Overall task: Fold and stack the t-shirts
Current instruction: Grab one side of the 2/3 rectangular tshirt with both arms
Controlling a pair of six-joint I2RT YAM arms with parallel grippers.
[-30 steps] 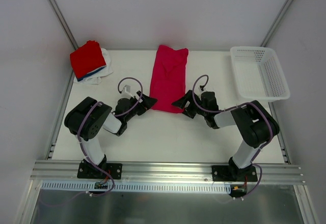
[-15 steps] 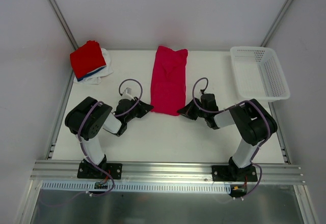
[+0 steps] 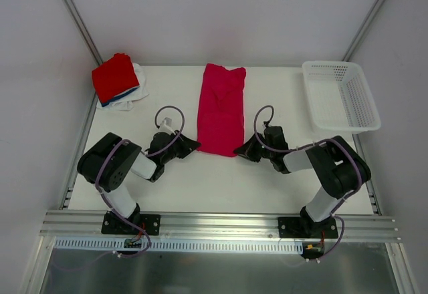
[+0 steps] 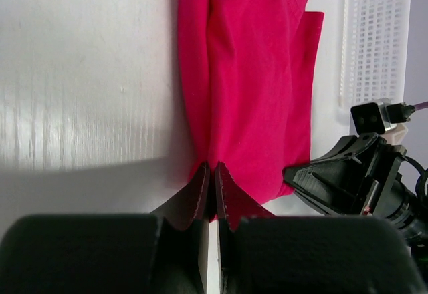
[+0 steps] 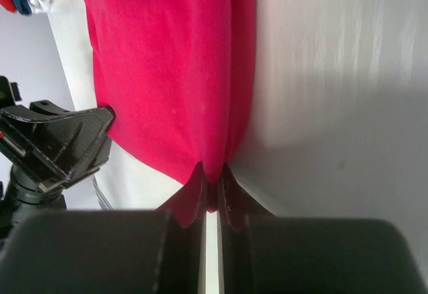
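1. Since a second earlier, both pincers had closed. The jaws that had stood wide at the near hem of the shirt [image 3: 221, 110] were now pinched together, and both arms sat a little lower.
2. Left gripper [image 3: 190, 145]: jaws closed on the shirt's near left corner. In the wrist view the cloth [image 4: 254, 93] was nipped between the tips [image 4: 212, 174].
3. Right gripper [image 3: 242, 151]: likewise clamped, on the near right corner [image 5: 212, 177].
4. The shirt lay flat mid-table as a narrow strip. Its long axis ran straight away from the arms, and all of it lay beyond the pincers.
5. We judged each arm equally near its corner. The hem would have to travel along that axis, toward the far end, with both lifting together.
6. Stack [image 3: 117, 80] far left and basket [image 3: 341, 97] far right, both well apart from the shirt.
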